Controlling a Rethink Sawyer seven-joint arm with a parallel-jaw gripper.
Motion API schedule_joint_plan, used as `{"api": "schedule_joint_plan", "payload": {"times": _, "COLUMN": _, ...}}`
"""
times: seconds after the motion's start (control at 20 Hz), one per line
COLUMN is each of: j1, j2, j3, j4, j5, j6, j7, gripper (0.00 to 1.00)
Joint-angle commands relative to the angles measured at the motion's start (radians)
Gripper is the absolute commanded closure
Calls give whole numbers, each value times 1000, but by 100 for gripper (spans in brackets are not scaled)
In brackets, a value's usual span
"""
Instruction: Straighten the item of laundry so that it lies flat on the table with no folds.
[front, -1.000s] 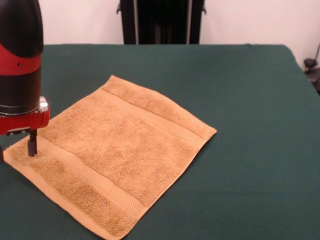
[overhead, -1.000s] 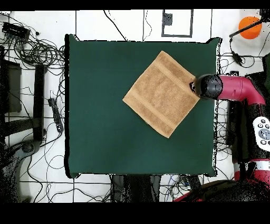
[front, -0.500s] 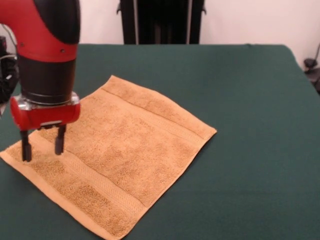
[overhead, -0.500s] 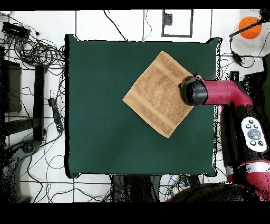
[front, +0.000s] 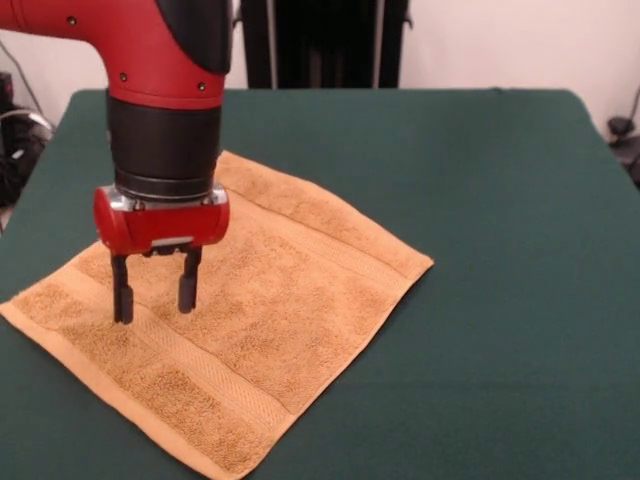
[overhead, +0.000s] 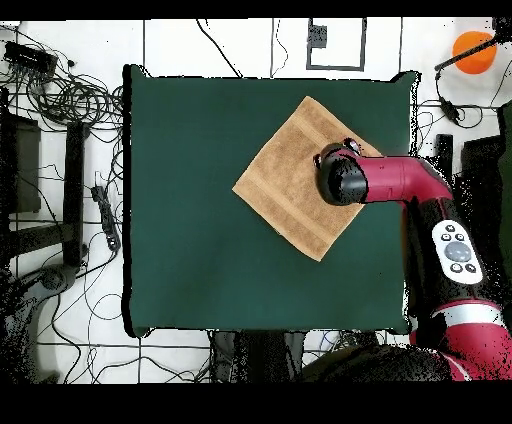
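1. Clutter stayed off the table (front: 500, 200): cables on the floor (overhead: 70, 100) to one side in the overhead view, an orange ball (overhead: 472, 48) at a corner. Nothing sat between the gripper (front: 155, 296) and the towel (front: 290, 300).
2. The arm (overhead: 395, 180) hid part of the towel's corner from above.
3. Towel lay spread flat as a diamond on the green top, towards the arm's side; looped mustard terry, hemmed edges, woven band near each end.
4. Gripper jaws were parted, holding nothing, tips just above or touching the cloth; could not tell which.
5. Tabletop was plain, matte, cloth-like.
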Motion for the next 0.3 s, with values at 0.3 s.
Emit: {"api": "schedule_joint_plan", "payload": {"times": 0.3, "j1": -31, "j2": 29, "j3": 44, "j4": 177, "j5": 121, "j6": -42, "j7": 141, "gripper": 0}}
